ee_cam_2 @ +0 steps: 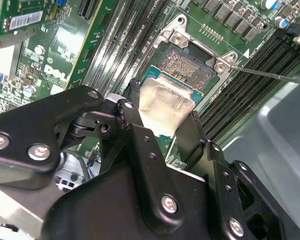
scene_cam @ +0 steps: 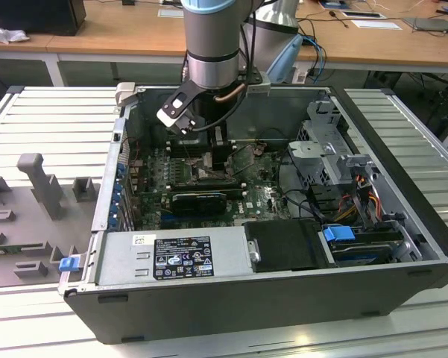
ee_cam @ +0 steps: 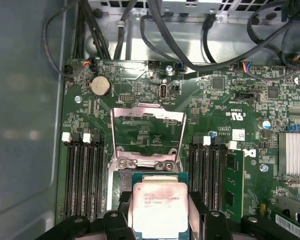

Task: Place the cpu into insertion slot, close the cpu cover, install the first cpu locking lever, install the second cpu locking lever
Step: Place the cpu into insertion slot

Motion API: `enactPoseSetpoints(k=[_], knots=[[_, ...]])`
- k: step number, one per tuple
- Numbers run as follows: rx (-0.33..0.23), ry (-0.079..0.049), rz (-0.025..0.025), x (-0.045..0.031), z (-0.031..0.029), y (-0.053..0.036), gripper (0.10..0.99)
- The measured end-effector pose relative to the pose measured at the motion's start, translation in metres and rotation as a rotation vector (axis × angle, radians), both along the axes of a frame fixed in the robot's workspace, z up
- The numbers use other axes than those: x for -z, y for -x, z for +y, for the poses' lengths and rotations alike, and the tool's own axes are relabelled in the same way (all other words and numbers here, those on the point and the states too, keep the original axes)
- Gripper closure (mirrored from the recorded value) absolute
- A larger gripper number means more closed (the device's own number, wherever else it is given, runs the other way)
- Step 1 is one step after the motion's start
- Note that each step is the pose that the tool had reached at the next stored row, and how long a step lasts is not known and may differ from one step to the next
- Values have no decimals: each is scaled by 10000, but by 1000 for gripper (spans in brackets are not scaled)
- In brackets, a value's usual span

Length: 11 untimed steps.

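Observation:
The cpu (ee_cam_2: 167, 105) is a small silvery square chip on a green base, and my gripper (ee_cam_2: 164, 107) is shut on it by two opposite edges. It hangs just over the insertion slot (ee_cam_2: 187, 62), a dark square socket with a metal rim, and seems slightly tilted and not seated. In the first wrist view the cpu (ee_cam: 159, 202) sits between the black fingers (ee_cam: 115, 220) of my gripper (ee_cam: 159, 210). The cpu cover (ee_cam: 147, 111), a thin metal frame, is flipped open beyond the slot. In the exterior view my gripper (scene_cam: 209, 160) reaches down into the open computer case (scene_cam: 231, 298).
Long black memory slots (ee_cam: 82, 175) flank the socket on both sides. A thin metal rod (ee_cam_2: 269, 74) runs off from the socket corner. A black graphics card (scene_cam: 201, 200), a power supply (scene_cam: 171, 257), a drive cage (scene_cam: 335, 149) and cables (ee_cam: 164, 30) crowd the case.

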<state>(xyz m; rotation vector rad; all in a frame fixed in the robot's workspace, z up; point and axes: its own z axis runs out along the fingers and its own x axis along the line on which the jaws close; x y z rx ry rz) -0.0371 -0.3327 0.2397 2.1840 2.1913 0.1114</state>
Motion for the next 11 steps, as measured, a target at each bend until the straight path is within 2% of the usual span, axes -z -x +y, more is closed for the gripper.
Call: enactPoseSetpoints(k=[3,11], knots=[[369,1,1,2,0,0,557],[407,0,6,42,14,-1,557]])
